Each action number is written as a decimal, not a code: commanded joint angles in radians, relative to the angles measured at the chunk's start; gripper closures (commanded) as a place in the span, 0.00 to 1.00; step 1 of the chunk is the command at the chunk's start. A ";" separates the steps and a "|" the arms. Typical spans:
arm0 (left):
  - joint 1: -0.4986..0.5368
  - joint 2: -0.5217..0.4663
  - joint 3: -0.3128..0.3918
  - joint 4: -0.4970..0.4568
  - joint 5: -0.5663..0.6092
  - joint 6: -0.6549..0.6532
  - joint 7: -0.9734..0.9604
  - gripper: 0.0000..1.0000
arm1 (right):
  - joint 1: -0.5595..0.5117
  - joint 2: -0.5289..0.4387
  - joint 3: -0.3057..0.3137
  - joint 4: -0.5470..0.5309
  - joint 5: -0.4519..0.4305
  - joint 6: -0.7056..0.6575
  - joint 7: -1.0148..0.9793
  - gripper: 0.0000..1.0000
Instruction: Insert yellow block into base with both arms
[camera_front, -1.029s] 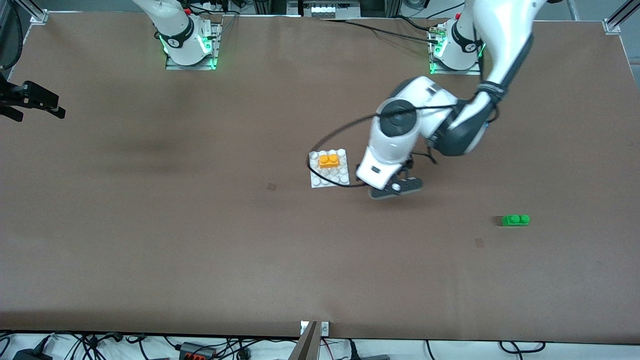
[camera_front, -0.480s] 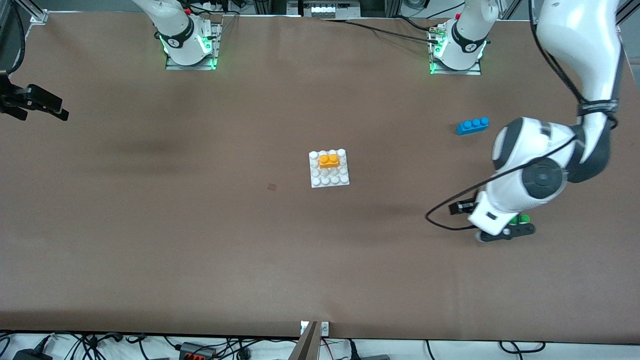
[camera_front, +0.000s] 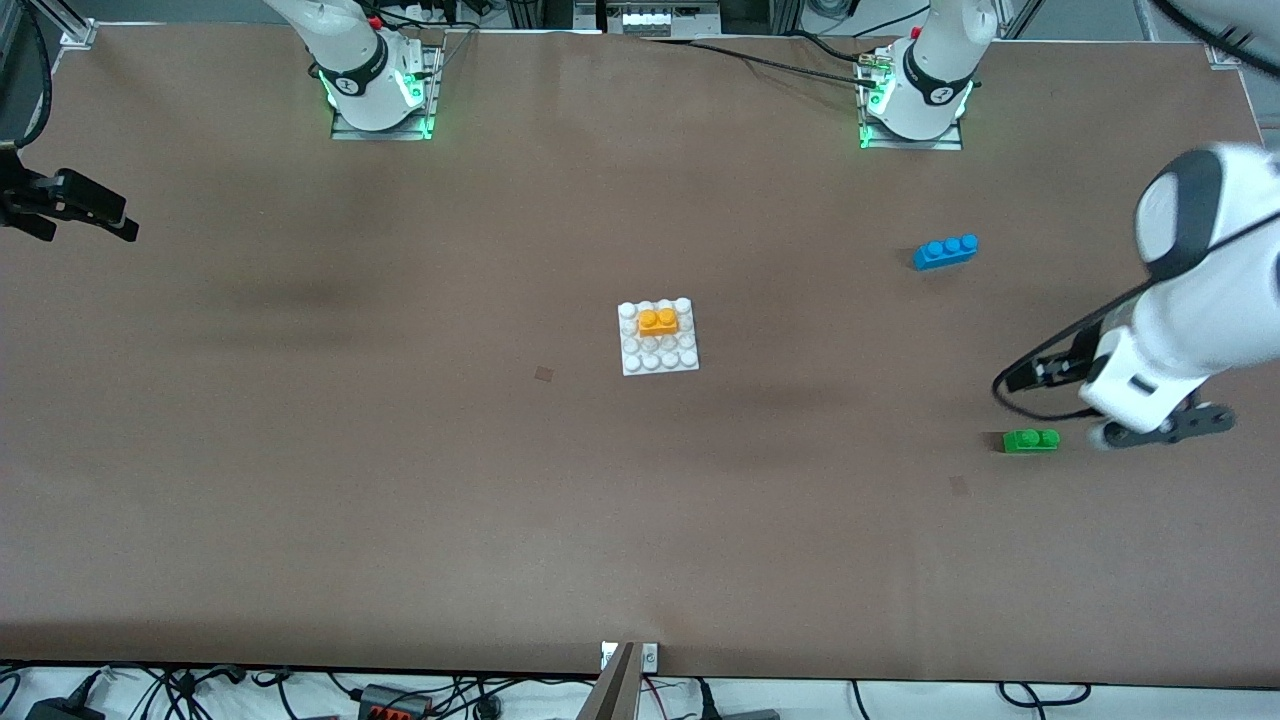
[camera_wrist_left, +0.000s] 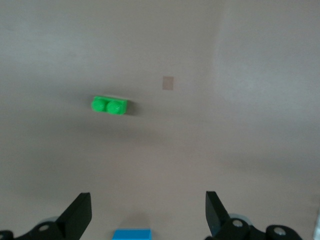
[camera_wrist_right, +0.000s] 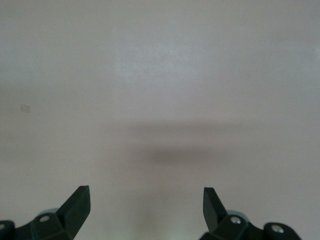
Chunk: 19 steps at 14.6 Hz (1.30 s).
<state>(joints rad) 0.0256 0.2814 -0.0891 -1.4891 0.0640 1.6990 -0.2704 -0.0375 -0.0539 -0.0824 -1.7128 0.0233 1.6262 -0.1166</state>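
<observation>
Item 1. The yellow block: seated on the base, studs up, in the base's second row counted from the robots' side, covering two middle studs. Nothing grips it.

Item 2. The base: flat on the table near its centre, square to the edges, most studs bare.

Item 3. The green brick: on the table toward the left arm's end, at about four o'clock from the base and well apart from it. In the left wrist view it shows as the same green brick, lying alone on the bare surface.

Item 4. The blue brick: on the table at about two o'clock from the base, farther from the front camera than the green brick. A blue edge at the frame's rim in the left wrist view appears to be this brick.

Item 5. The left gripper: up in the air over the table at the left arm's end, on the robots' side of the green brick and apart from it. In the left wrist view, the gripper has its fingers spread wide with nothing between them.

Item 6. The right gripper: seen in its own wrist view and at the front view's left edge, over bare table, fingers spread wide and empty. The right arm waits.
</observation>
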 joint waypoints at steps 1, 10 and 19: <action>-0.006 -0.138 0.011 -0.020 -0.042 -0.100 -0.004 0.00 | 0.005 -0.023 0.006 -0.019 -0.005 0.006 0.017 0.00; -0.019 -0.142 -0.001 0.010 -0.084 -0.190 -0.032 0.00 | 0.005 -0.023 0.007 -0.019 -0.005 0.006 0.017 0.00; -0.024 -0.136 0.005 0.038 -0.086 -0.190 -0.029 0.00 | 0.005 -0.023 0.021 -0.013 -0.009 0.006 0.017 0.00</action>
<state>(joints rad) 0.0096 0.1402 -0.0931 -1.4766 -0.0072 1.5282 -0.2922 -0.0341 -0.0541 -0.0664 -1.7127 0.0233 1.6263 -0.1166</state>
